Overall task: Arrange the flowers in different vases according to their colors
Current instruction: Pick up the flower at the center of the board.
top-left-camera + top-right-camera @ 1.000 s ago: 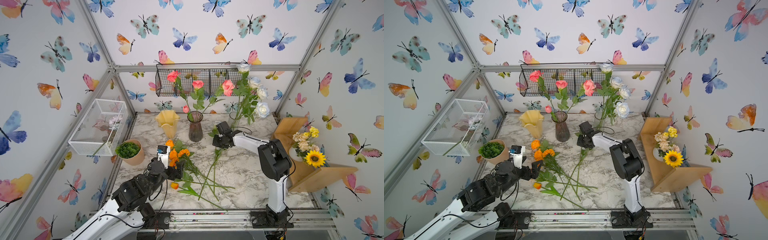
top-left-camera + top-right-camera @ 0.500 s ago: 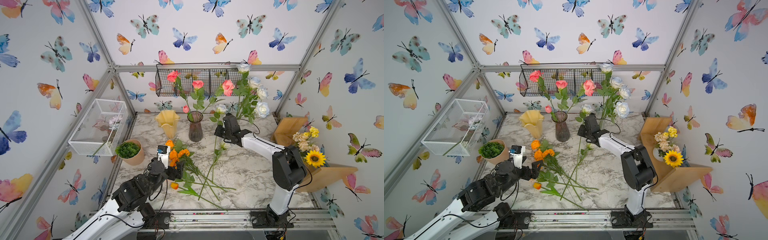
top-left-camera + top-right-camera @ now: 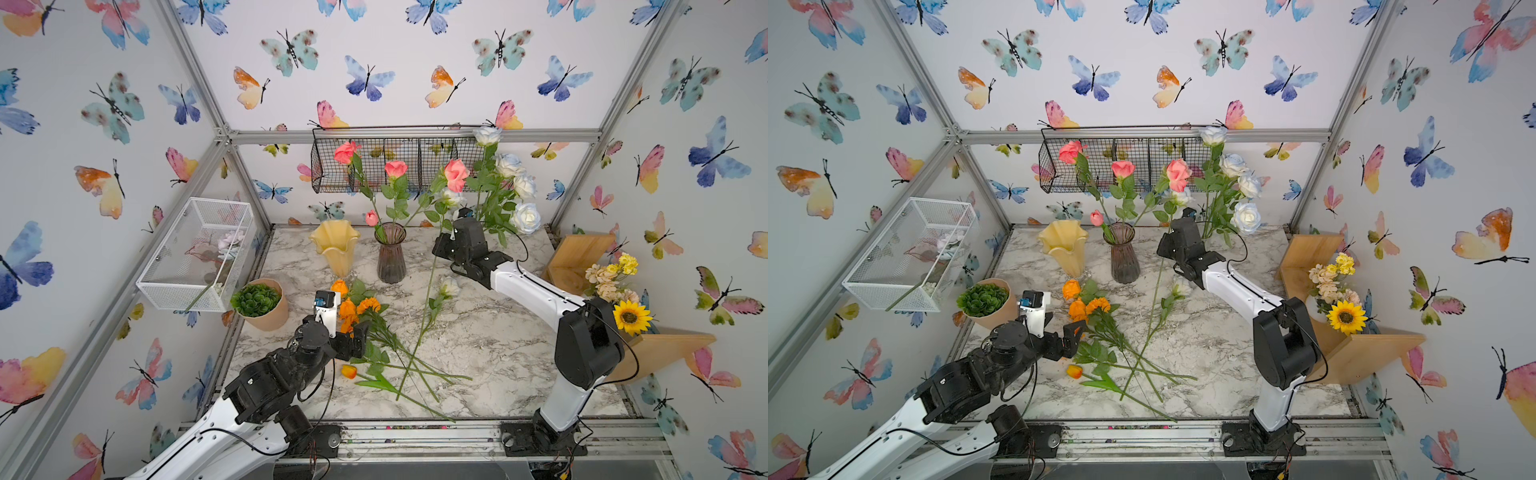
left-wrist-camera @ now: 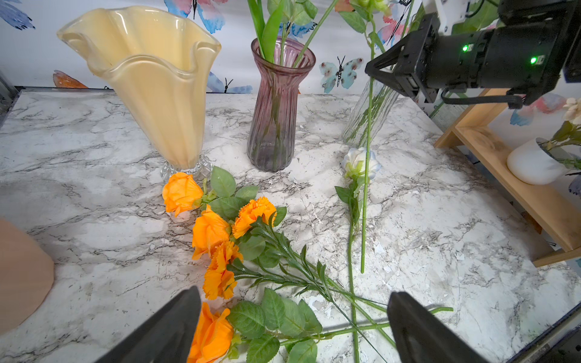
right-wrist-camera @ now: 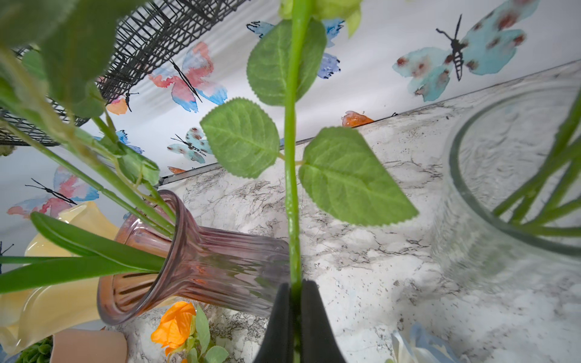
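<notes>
The left gripper (image 4: 292,314) stands with jaws spread wide and empty over the orange flowers (image 4: 209,231). They lie on the marble tabletop (image 4: 94,141) in front of the purple ribbed glass vase (image 4: 273,125): three soft-petalled roses, ruffled marigolds too bunched to count, and one orange tulip (image 3: 349,371) nearest the robot. One lying white-blue rose (image 4: 360,162) rests flat to that vase's right. The waisted purple vase holds four pink flowers (image 3: 395,169), three roses and a tulip bud. Just left of it stands one creamy yellow ruffled-rim vase (image 4: 151,94). To its right the right gripper (image 5: 294,292) is clamped on the thin green stem of the held white-blue rose (image 3: 451,197). Further right, one clear textured glass cylinder (image 5: 471,251) holds four white-blue roses (image 3: 524,187).
</notes>
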